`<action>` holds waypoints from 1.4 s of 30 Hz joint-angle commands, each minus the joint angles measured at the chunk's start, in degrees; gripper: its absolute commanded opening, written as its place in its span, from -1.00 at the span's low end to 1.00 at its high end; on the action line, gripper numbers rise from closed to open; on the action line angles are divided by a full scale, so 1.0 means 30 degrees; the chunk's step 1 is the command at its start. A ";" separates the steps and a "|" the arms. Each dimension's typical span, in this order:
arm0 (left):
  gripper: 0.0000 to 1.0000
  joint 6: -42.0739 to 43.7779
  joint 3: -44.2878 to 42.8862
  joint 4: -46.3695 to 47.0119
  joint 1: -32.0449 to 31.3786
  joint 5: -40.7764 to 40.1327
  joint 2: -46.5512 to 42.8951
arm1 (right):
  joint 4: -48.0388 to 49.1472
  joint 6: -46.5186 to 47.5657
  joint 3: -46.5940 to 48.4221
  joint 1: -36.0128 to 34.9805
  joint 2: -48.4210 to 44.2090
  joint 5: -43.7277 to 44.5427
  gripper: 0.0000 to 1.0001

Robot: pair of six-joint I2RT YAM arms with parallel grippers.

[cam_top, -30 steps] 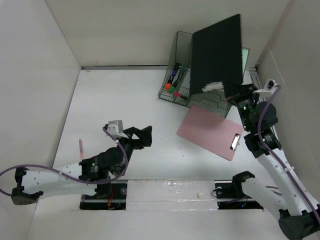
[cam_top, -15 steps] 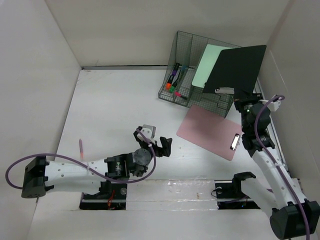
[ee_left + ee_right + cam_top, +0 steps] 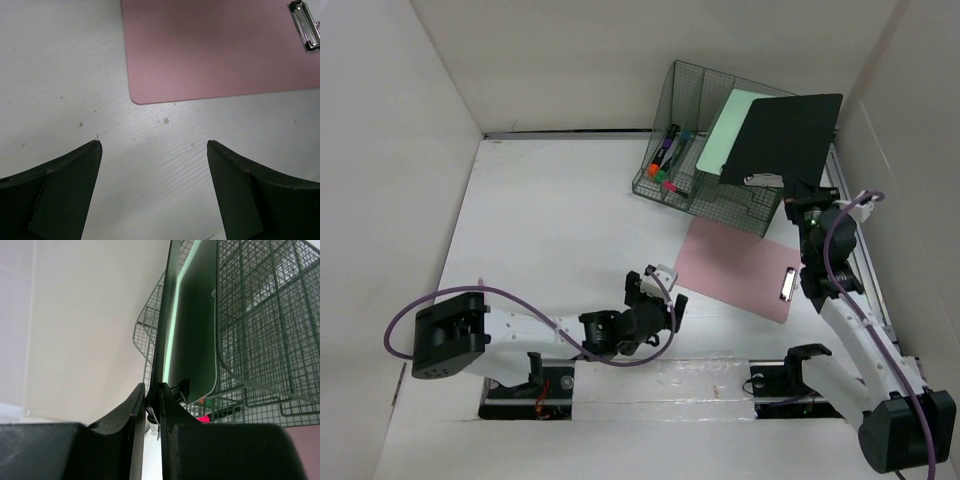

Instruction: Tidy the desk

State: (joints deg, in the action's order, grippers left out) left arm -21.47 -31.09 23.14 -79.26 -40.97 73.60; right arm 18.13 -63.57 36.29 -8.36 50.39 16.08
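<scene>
Right wrist, tool point(image 3: 152, 395) clamping blk clipboard point(image 3: 171, 290)

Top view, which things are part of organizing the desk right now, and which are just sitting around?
In the job: desk; black clipboard, clamped in the right gripper at the wire rack; pink clipboard, flat on the desk ahead of the open left gripper.
Sitting around: markers and green board, already in the rack.
</scene>
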 commanded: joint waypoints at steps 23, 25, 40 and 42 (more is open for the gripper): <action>0.63 0.0420 -0.1120 0.1955 0.0084 0.1323 0.0689 | 0.3798 -0.1250 -0.0144 0.0589 0.1070 -0.2633 -1.00; 0.63 0.0391 -0.1149 0.2044 0.0084 0.1323 0.0983 | 0.4093 -0.1427 -0.0174 0.0589 0.1395 -0.2780 -1.00; 0.63 0.1913 -0.4456 0.2131 0.0084 0.2875 0.4874 | 0.0495 -0.0665 0.0353 0.0589 0.0170 -0.2610 0.92; 0.62 0.2234 -0.4868 0.2598 0.0084 0.3343 0.5550 | -0.0941 0.0065 0.0382 0.0589 -0.1347 -0.2109 1.00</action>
State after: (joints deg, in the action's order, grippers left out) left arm -17.12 -42.54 27.97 -79.26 -33.19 88.68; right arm 19.40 -65.95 35.53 -7.07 51.75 7.35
